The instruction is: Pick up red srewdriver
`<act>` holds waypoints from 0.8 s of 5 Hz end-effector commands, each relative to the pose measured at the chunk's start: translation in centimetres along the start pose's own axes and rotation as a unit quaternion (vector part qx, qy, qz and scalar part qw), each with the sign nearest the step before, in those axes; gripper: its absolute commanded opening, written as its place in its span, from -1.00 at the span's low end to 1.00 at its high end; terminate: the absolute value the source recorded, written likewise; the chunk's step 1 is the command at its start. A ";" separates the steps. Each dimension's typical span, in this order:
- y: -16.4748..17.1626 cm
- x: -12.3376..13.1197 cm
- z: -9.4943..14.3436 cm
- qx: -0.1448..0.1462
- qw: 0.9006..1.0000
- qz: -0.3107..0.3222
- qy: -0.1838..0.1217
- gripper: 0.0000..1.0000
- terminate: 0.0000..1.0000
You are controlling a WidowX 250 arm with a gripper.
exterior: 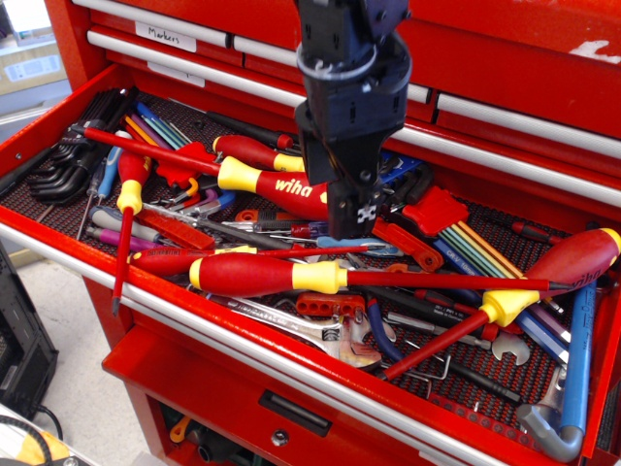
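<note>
The red srewdriver (pixel 254 275) lies across the front of the open drawer. It has a fat plain red handle, a yellow butt cap on the left and a yellow collar, and its thin red shaft runs right to about the drawer's right end. My dark gripper (pixel 347 209) hangs over the middle of the drawer. It is above and slightly behind the collar and not touching it. Its fingers stand one behind the other, apart and empty. It hides the right end of the "wiha" screwdriver (pixel 281 186).
The red drawer (pixel 58 126) is crowded with tools. A slim red screwdriver (pixel 128 194) lies at the left, another big red-handled one (pixel 572 260) at the right. Hex key sets (pixel 466 233), wrenches (pixel 320 335) and pliers lie around. The drawer's metal front rail (pixel 194 320) runs below.
</note>
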State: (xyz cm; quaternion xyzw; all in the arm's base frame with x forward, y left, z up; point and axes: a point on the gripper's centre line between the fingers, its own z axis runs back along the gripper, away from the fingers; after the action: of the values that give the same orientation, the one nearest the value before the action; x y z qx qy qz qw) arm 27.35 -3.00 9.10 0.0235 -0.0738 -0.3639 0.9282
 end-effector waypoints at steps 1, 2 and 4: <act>0.0 -0.7 -2.3 -0.004 1.000 -0.005 -0.025 1.00 -1.00; -0.2 -1.4 -3.2 -0.012 0.999 -0.014 -0.029 1.00 -1.00; -0.2 -3.1 -5.8 -0.017 0.999 -0.005 -0.028 1.00 -1.00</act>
State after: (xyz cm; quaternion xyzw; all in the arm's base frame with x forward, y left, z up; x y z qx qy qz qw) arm 26.14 -1.48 2.31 -0.0073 -0.0945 -0.3617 0.9275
